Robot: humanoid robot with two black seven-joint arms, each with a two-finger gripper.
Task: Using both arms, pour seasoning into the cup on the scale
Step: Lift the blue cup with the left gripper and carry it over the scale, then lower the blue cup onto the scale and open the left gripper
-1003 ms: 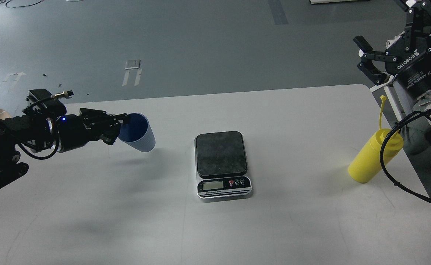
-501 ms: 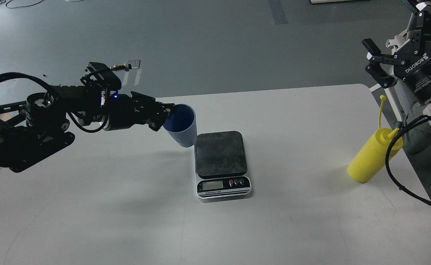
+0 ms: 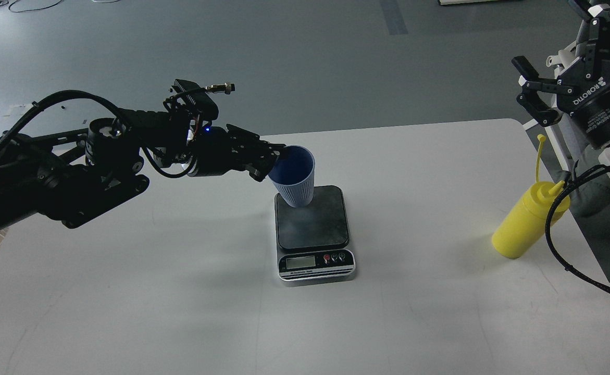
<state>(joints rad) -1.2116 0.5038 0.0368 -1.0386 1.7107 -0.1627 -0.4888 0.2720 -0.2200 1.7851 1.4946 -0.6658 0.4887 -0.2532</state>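
Note:
My left gripper (image 3: 272, 158) is shut on the rim of the light-blue ribbed cup (image 3: 297, 179) and holds it nearly upright, slightly tilted, over the back left part of the scale (image 3: 312, 232). Whether the cup's base touches the dark platform I cannot tell. The yellow seasoning bottle (image 3: 524, 221) stands on the table at the right edge, leaning in view, its cap strap sticking up. My right gripper (image 3: 524, 86) is open and empty, raised above and behind the bottle at the top right.
The white table (image 3: 179, 291) carries the scale at its middle. A black cable of my right arm (image 3: 560, 245) hangs in front of the bottle. The table's right edge lies just beyond the bottle. Grey floor lies behind the table.
My left arm has carried the cup to the right, from the table's left side to over the scale, and turned it more upright. The right gripper shifted slightly early on, then stayed still.

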